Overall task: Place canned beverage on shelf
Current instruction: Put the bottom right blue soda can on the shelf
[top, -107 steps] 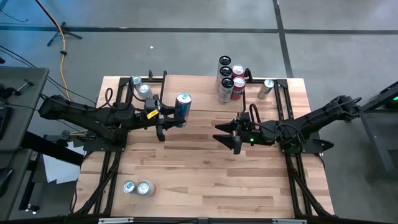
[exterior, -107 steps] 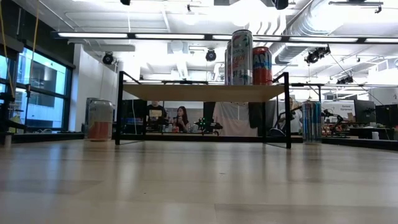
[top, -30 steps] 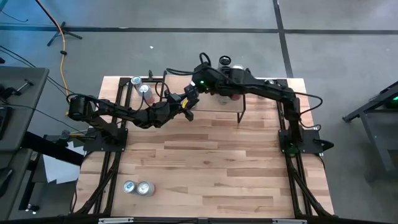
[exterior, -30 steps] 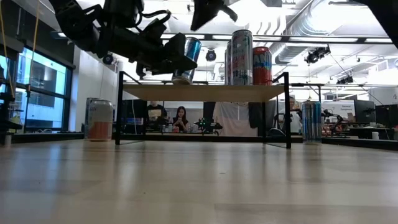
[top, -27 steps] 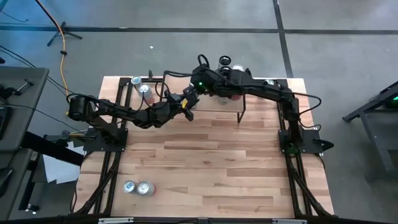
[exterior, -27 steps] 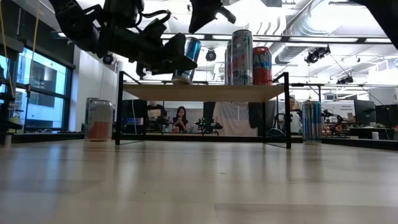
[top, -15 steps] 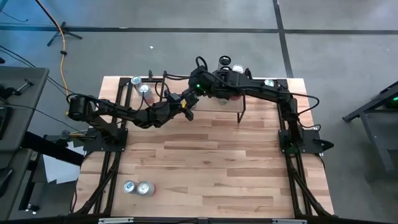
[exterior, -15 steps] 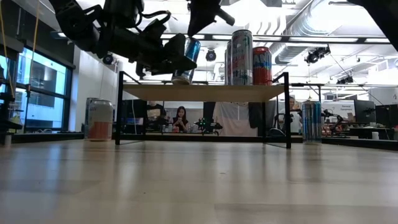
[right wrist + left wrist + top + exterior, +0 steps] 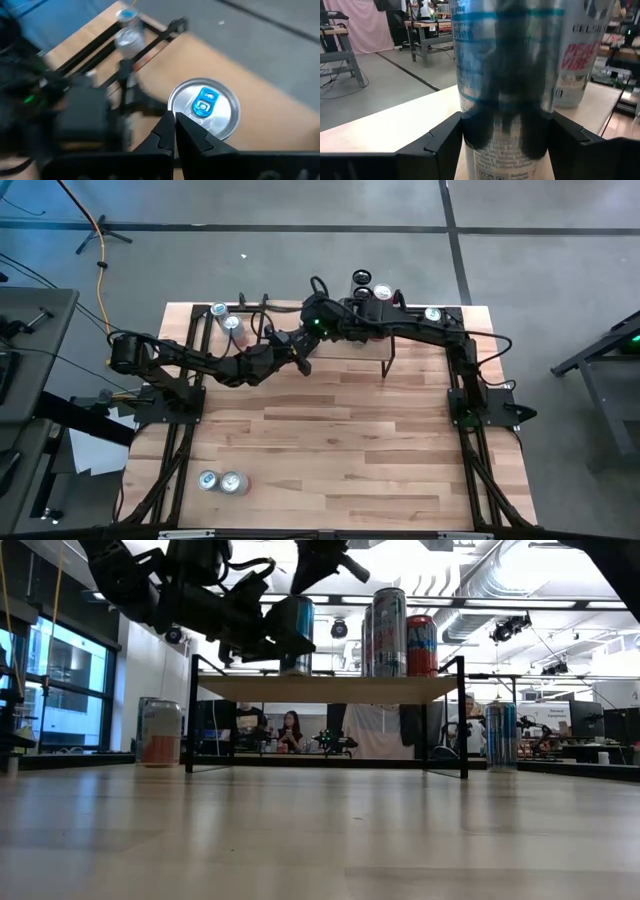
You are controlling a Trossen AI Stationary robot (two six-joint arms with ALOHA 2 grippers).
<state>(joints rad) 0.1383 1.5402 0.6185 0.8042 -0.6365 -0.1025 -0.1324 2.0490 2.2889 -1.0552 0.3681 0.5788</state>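
Blue can: a tall silver-and-blue can (image 9: 296, 635) is standing upright on the shelf (image 9: 330, 688), near its left end in the low view, with several more cans (image 9: 400, 632) standing further along the plank.
Left gripper: the left gripper (image 9: 507, 132) is sitting low around the blue can (image 9: 505, 75), one dark finger (image 9: 445, 137) on each side of its body.
Left fingers: they are spread about as wide as the can; whether they are pressing it or just clear of it I cannot tell.
Right gripper: the right gripper (image 9: 175, 131) is hovering over the can's silver lid (image 9: 204, 107), its tips lying at the rim's edge.
Right fingers: they are pressed together with only a thin slit between them, pinching nothing.
Neighbour: a pale can lettered in pink (image 9: 580, 55) is standing just beyond the left fingers, on the same plank.
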